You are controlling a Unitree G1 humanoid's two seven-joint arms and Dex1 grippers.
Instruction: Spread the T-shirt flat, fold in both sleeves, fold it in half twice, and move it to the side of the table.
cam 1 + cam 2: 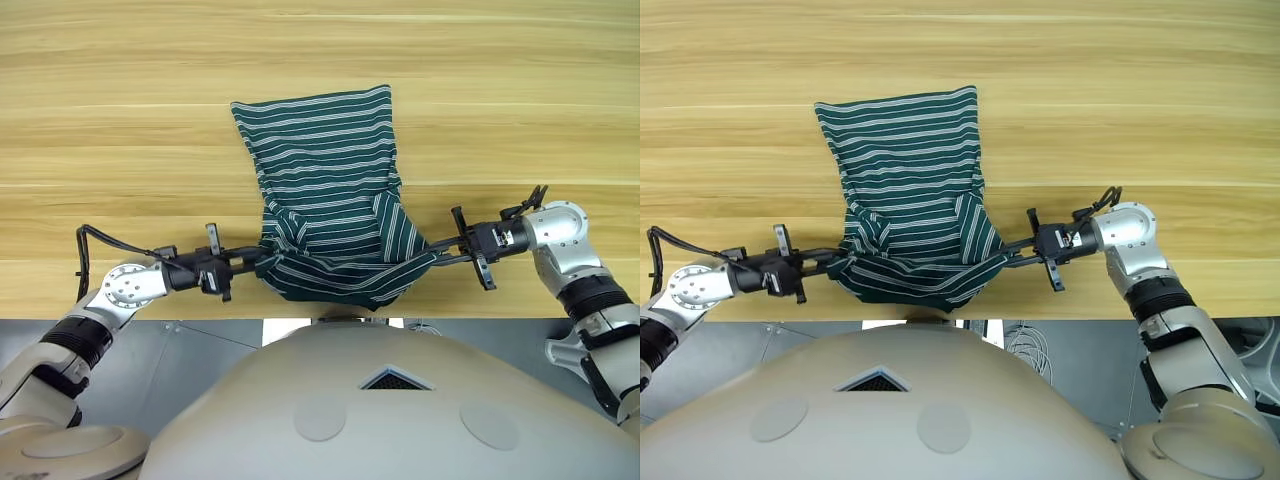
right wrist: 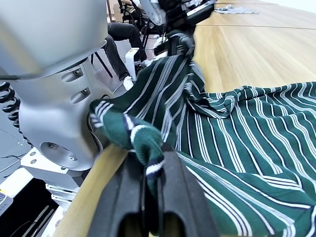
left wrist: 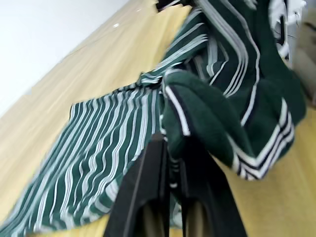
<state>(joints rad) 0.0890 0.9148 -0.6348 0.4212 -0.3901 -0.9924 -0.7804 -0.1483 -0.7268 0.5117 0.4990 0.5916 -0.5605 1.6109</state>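
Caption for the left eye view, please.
The left gripper and right gripper hold the near corners of the T-shirt at the table edge.

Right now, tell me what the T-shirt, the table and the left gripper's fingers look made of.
T-shirt: soft knit fabric, probably cotton jersey, matte; it drapes and bunches in loose folds.
Table: wood or wood-look laminate with a smooth satin finish; long straight grain lines, but which of the two is unclear.
Left gripper fingers: black, matte and rigid; plastic or coated metal, cannot tell.
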